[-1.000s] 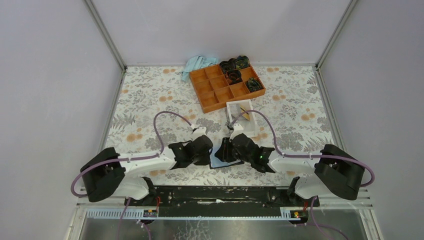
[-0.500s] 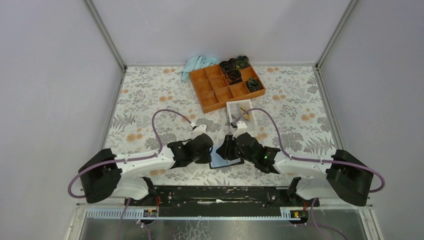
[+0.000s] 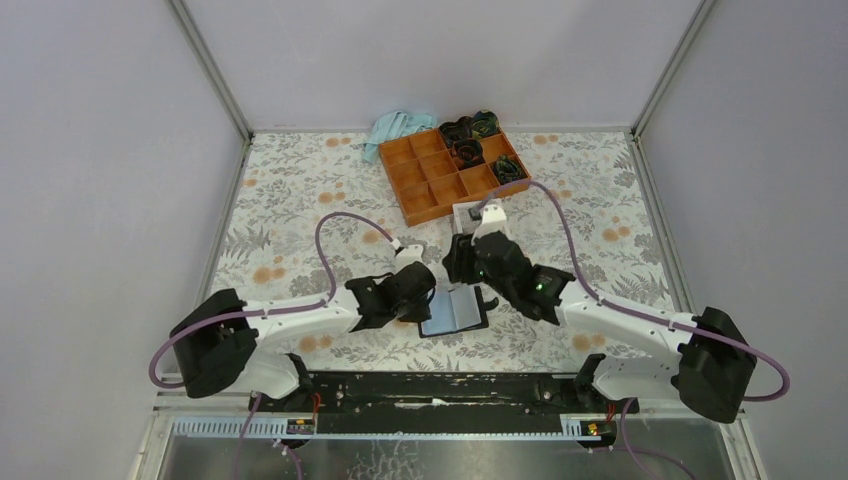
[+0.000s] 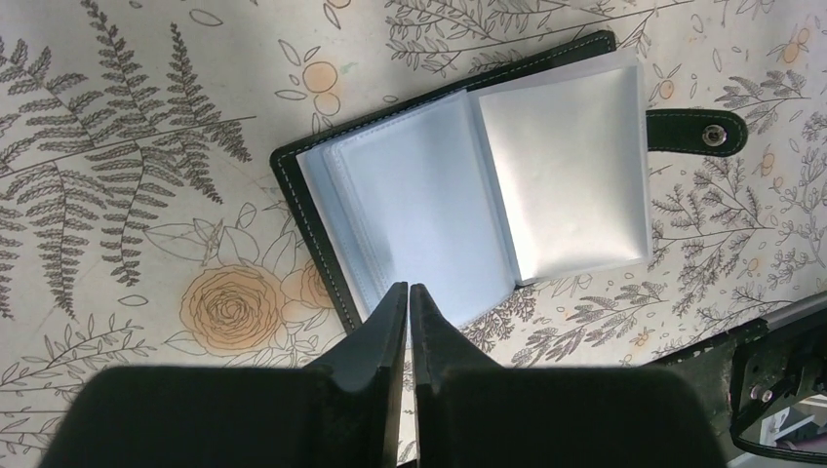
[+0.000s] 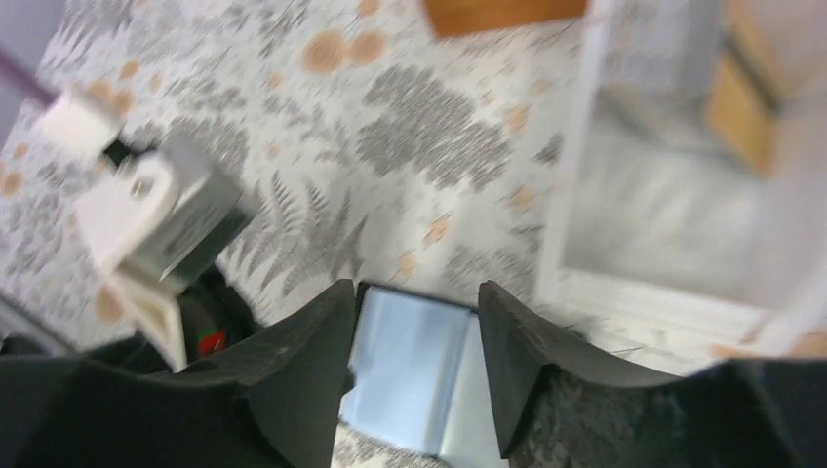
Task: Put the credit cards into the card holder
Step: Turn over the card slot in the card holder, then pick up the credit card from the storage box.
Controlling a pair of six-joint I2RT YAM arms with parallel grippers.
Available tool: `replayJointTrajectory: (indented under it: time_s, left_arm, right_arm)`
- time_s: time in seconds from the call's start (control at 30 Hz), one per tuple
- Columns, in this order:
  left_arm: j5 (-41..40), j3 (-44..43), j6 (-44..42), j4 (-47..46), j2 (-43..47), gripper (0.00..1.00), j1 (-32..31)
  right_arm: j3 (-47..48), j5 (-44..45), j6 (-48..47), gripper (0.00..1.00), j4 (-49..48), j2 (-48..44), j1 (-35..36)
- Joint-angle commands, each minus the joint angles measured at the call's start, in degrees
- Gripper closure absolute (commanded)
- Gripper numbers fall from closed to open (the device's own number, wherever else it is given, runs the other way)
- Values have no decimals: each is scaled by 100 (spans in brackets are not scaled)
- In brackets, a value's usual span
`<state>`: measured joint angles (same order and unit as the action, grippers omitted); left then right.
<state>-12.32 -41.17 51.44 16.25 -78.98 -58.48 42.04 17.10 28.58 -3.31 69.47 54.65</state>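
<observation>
A small black card holder (image 3: pixel 456 311) is seen lying open and flat on a flower-patterned table (image 3: pixel 300 200), at the near middle between the two arms. In the left wrist view the card holder (image 4: pixel 468 185) is shown with its light-blue lining facing up, clear sleeves fanned over the left half, and a black snap tab (image 4: pixel 694 131) stretched out flat to the right, a round metal stud set into it. The left gripper (image 4: pixel 409 289) is pressed shut, its two black fingers closed against each other with nothing visibly clamped, and its tips are placed at the near edge of the left-hand sleeves; whether that edge is touched cannot be told. The right gripper (image 5: pixel 414 290) is held with its fingers well apart and nothing gripped between them; a strip of the blue lining is glimpsed through the gap. This view is blurred. Past it, a white box (image 5: pixel 585 195) is seen, and yellow-orange credit cards (image 5: pixel 736 115) are made out inside it, leaning against the far wall. An orange tray (image 3: pixel 455 170) with dark items in its far right compartments is placed behind the box, and a blue cloth (image 3: pixel 395 127) is bunched at the tray's far left corner.
</observation>
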Motion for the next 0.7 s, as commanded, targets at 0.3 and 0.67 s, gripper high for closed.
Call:
replayJointTrajectory:
  time_s: [0.3, 0.67]
  left_arm:
    - [-6, -424, -352, -656, -398, 87, -28]
    - [265, -620, -405, -908, -784, 87, -28]
  right_arm:
    - [1993, 169, -1288, 29, 1314, 1187, -1319]
    - [2563, -231, -1415, 29, 1507, 1977, -2105]
